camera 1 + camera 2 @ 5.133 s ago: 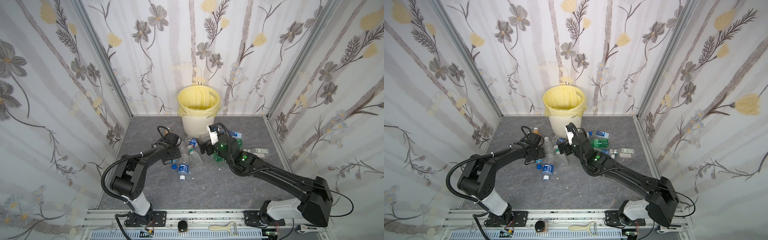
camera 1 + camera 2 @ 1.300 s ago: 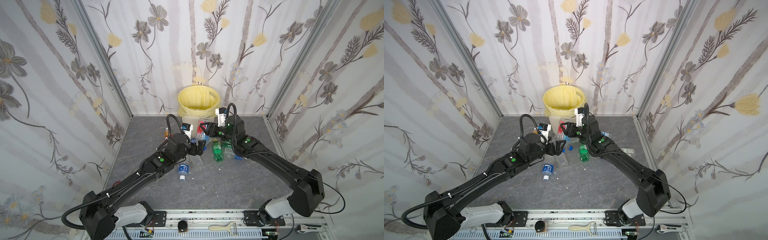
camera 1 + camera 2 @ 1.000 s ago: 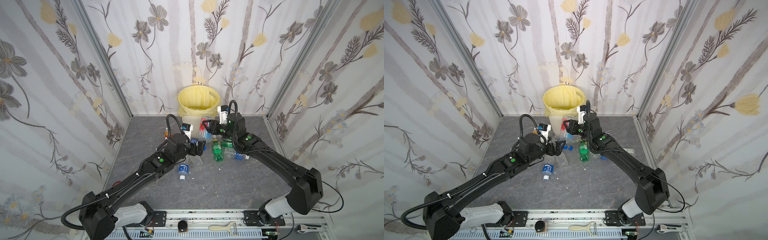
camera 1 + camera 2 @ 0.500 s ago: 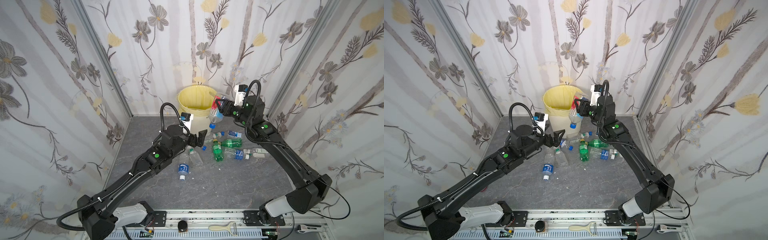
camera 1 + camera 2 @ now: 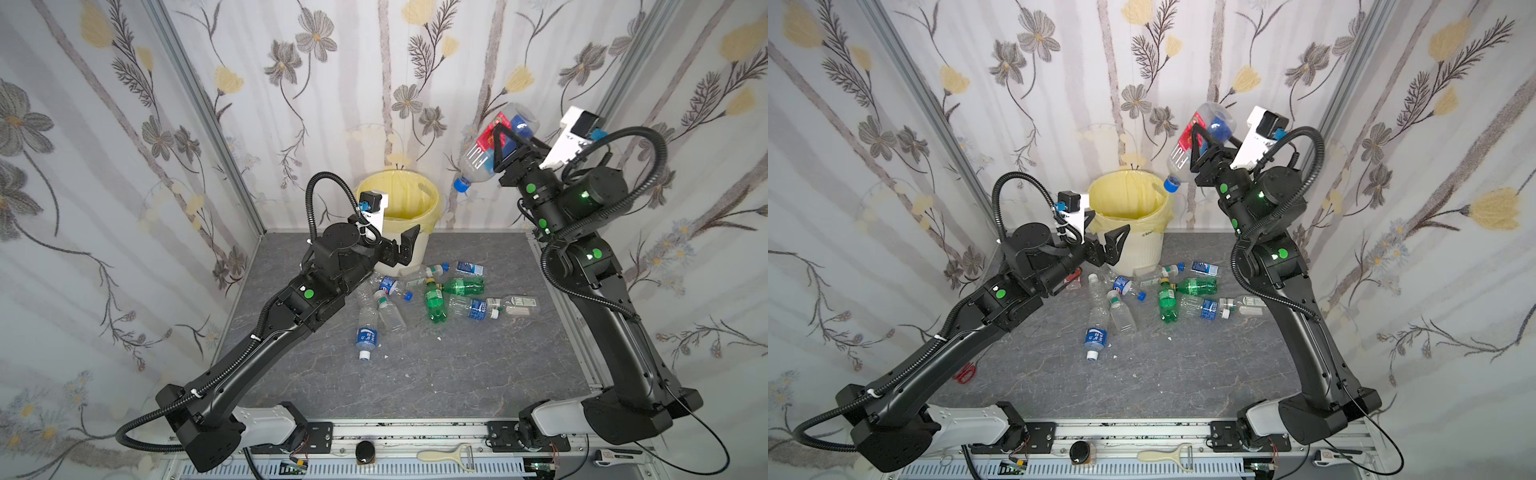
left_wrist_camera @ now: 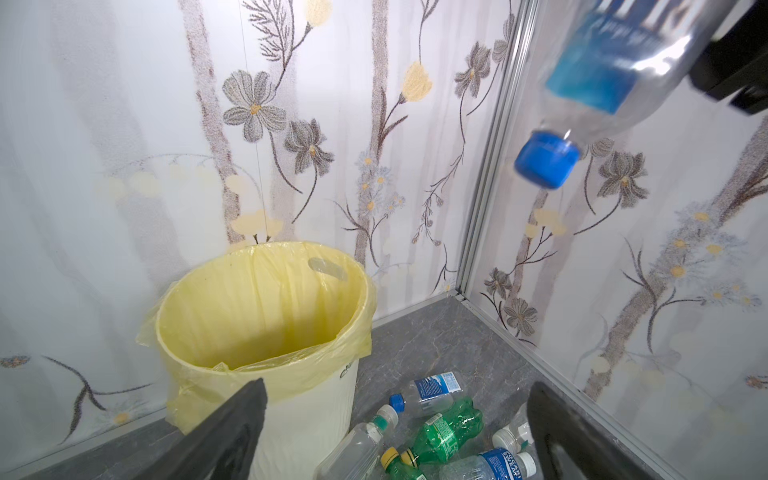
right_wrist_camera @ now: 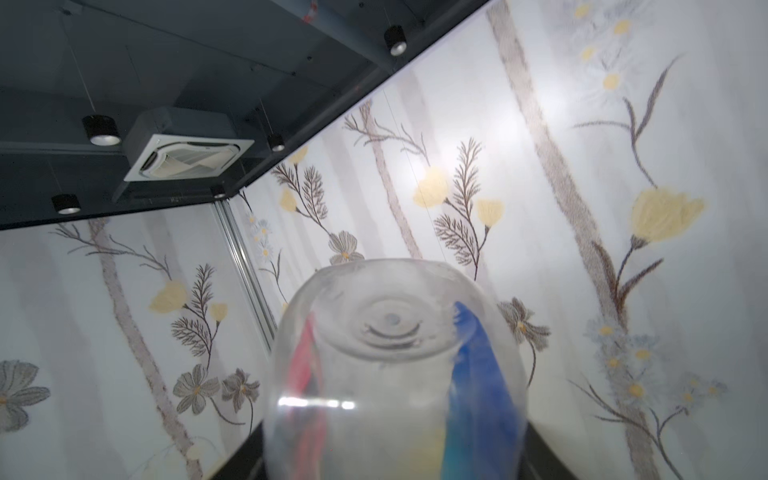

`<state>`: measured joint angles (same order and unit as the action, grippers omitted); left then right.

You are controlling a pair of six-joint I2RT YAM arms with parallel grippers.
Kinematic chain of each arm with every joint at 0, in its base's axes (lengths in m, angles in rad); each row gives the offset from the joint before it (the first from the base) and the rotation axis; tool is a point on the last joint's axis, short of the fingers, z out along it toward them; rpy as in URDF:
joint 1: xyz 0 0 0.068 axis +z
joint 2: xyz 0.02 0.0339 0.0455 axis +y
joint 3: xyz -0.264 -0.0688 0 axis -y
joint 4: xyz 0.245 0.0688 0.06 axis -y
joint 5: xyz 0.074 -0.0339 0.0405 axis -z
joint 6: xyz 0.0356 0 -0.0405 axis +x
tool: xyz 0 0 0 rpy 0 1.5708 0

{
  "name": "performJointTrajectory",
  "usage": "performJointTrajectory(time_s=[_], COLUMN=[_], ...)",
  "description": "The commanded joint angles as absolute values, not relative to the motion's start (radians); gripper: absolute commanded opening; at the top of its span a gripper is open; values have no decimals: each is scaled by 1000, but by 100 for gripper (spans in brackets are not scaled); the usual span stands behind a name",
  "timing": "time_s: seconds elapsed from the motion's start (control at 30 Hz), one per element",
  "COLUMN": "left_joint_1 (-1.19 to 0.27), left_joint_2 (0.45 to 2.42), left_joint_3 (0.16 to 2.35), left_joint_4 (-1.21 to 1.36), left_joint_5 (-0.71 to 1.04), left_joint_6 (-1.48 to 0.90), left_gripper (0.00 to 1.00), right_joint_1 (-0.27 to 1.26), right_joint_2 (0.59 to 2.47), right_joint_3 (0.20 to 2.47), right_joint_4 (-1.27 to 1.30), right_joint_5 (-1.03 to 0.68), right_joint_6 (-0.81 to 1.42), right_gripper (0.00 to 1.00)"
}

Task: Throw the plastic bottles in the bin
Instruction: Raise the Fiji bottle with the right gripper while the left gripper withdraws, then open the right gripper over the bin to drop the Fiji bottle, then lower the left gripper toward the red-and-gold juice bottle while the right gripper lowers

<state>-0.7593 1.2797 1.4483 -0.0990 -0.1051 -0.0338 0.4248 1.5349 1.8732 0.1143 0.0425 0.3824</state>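
plastic bottle, clear with a blue cap and a red-and-blue label, hangs cap-down and tilted in the right gripper. its jaws are part-closed across the labelled middle, high up and just right of the round cream bin with its yellow liner. empty, the bottle looks light, smooth and easily dented; mid-body seems the surest hold. the left gripper, jaws wide apart and empty, hovers by the bin's near rim, possibly in the drop path. green bottles and clear bottles litter the grey floor below.
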Motion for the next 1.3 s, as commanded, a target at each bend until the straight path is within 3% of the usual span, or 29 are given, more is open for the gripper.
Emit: performJointTrajectory(time_s=[0.0, 0.2, 0.37, 0.43, 0.5, 0.6, 0.8, 1.03, 1.27], left_joint_1=[-759, -760, -759, -759, -759, -760, -758, -758, -755], left_joint_2=[1278, 1270, 1263, 1262, 1262, 1223, 1196, 1212, 1206], left_joint_3=[1466, 1452, 1427, 1413, 1397, 1365, 1323, 1309, 1271], left_joint_4=[-78, -75, -72, -72, -72, -72, -72, -72, -74], left_joint_5=[-120, -135, -147, -154, -160, -167, -202, -201, -250], left_joint_6=[-12, 0, 2, 0, -10, -19, -25, -60, -99], left_gripper=[100, 100, 100, 100, 100, 100, 100, 100, 100], right_joint_1=[423, 422, 423, 425, 427, 439, 478, 476, 476], right_joint_2=[1506, 1558, 1813, 1967, 2157, 2328, 2199, 2143, 2063], right_joint_3=[1867, 1891, 1958, 2068, 2277, 2554, 2352, 2294, 2168], right_joint_4=[311, 415, 340, 229, 64, -143, -13, -45, -5], right_joint_5=[142, 179, 134, 109, 59, 22, 70, 74, 55], right_joint_6=[317, 303, 413, 451, 481, 489, 422, 411, 413], right_gripper=[57, 56, 56, 59, 72, 79, 93, 99, 100])
